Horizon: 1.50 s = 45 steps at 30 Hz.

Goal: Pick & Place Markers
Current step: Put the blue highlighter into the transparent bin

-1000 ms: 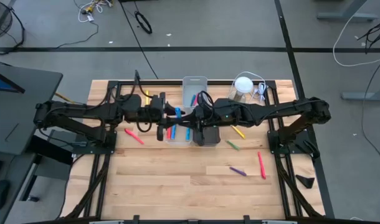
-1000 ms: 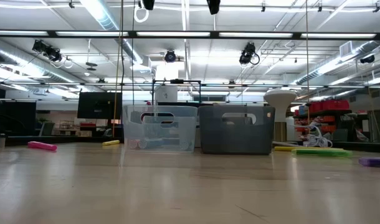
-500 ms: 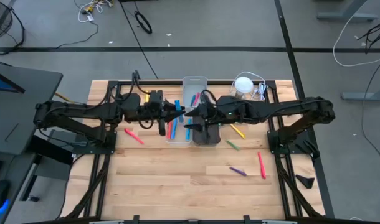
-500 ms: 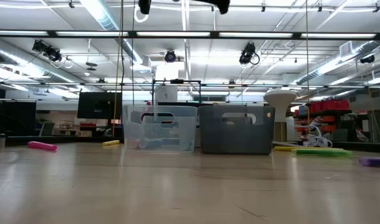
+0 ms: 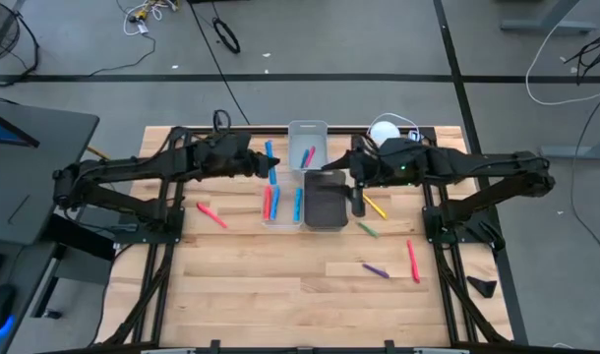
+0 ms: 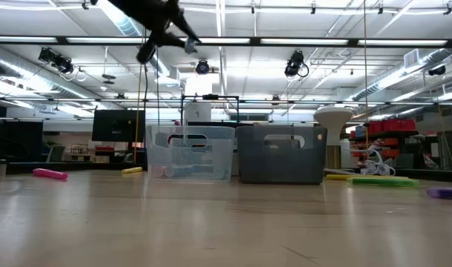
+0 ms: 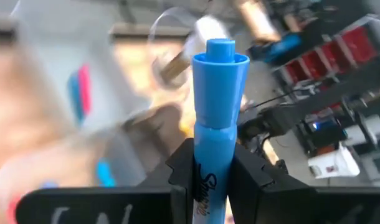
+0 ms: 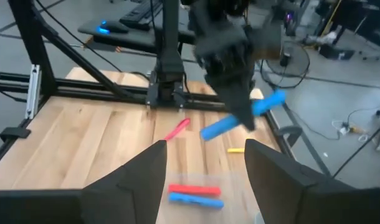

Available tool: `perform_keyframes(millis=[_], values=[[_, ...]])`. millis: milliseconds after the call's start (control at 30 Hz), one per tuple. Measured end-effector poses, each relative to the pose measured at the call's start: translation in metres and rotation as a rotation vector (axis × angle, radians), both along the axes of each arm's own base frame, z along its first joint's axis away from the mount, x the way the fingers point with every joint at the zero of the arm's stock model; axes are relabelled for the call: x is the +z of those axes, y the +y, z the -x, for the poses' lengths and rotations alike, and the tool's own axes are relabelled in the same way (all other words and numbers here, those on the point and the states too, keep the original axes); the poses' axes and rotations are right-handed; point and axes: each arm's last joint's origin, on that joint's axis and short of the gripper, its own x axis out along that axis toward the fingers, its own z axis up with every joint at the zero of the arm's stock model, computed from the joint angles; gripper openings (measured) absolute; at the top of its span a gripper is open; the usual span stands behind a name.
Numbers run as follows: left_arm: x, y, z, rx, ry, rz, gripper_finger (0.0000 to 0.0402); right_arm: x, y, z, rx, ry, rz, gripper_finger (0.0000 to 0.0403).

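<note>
Above the clear bin (image 5: 281,202), toward the table's (image 5: 280,295) far edge, my left gripper (image 5: 267,160) is clenched on a blue marker (image 5: 270,161). A second ago both my grippers met over the two bins near the table's middle; now they have drawn apart, and the marker has stayed with the left one. From the left wrist I see it standing up between my fingers (image 7: 177,171), cap outward, gripped low on the barrel. My right wrist camera sees the same marker (image 8: 243,116) crosswise in that gripper, high above the wood.

My right gripper (image 5: 357,200) has spread its jaws wide and pulled back toward the right edge. It now sits beside the dark bin (image 5: 325,199) and carries nothing. I read this as a handover just finished: the right let go, the left took hold.

For the task, that means one marker is in the air and not yet placed. Red and blue markers already lie in the clear bin, and the small clear tray (image 5: 307,147) at the far edge holds a couple more. Loose ones remain on the wood: a red marker (image 5: 211,214) near the left edge, a yellow marker (image 5: 376,207) and a green marker (image 5: 367,229) just right of the dark bin, a purple marker (image 5: 376,269) and another red marker (image 5: 413,261) toward the right edge. I judge the job partly done, with the freed right gripper well placed for the nearby ones.
</note>
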Motion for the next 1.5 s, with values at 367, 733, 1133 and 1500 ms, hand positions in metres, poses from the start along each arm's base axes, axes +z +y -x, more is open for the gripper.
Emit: perform_keyframes(millis=[367,733,1133,1500], values=[[-0.033,0.013,0.022,0.096,0.261,0.445,0.0064,0.002,-0.001,0.003,0.027,0.004,0.083,0.0215],[-0.064,0.031,-0.038,0.054,0.614,0.573,0.0064,0.001,-0.001,0.004,0.035,0.012,0.105,0.0215],[-0.084,0.052,-0.099,0.078,0.698,0.605,0.0064,0.01,-0.001,0.017,0.048,-0.009,0.144,0.0215],[-0.116,0.046,-0.113,0.105,0.788,0.584,0.0064,0.01,-0.001,0.021,0.051,0.005,0.151,0.0215]])
